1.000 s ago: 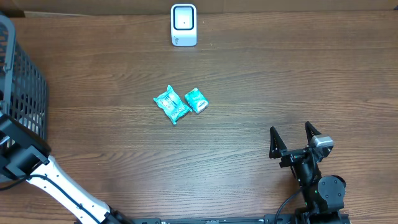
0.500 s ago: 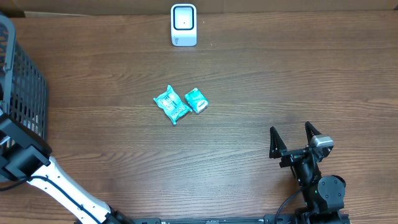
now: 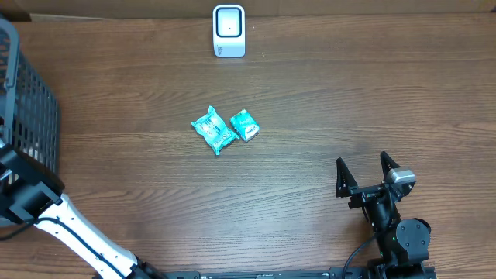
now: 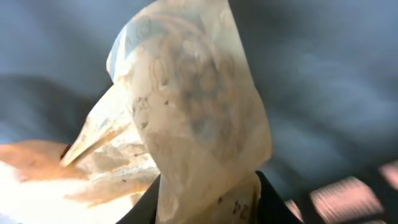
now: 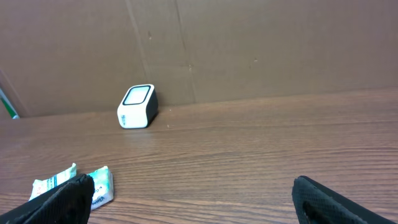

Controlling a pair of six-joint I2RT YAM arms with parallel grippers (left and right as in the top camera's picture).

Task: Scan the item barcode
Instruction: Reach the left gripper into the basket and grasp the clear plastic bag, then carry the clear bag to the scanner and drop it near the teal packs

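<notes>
1. A pale, translucent packet (image 4: 186, 124) is seen close up in the left wrist view. It stands upright between the left gripper's (image 4: 208, 200) dark fingers (image 4: 144, 208) and fills most of the view.
2. From overhead, the left arm (image 3: 70, 232) is seen, reaching toward the black wire basket (image 3: 31, 116) at the bench's left edge. The left gripper and its packet are hidden there.
3. The white scanner (image 3: 229, 31) is placed at the far edge of the bench (image 3: 349, 93), left of the middle.
4. Two teal packets (image 3: 214, 130) are laid just beside each other near the middle of the bench, well apart from both grippers and from the scanner.
5. Faint printed marks are seen on the pale packet, but nothing can be read. The white print on the teal packets is too small to read.
6. The left gripper is clamped on the pale packet, with its fingers pressed against both sides of the packet's lower end.
7. The right gripper (image 3: 362, 160) is held near the near edge, toward the right corner. Its jaws are spread wide, and nothing is held or touched.
</notes>
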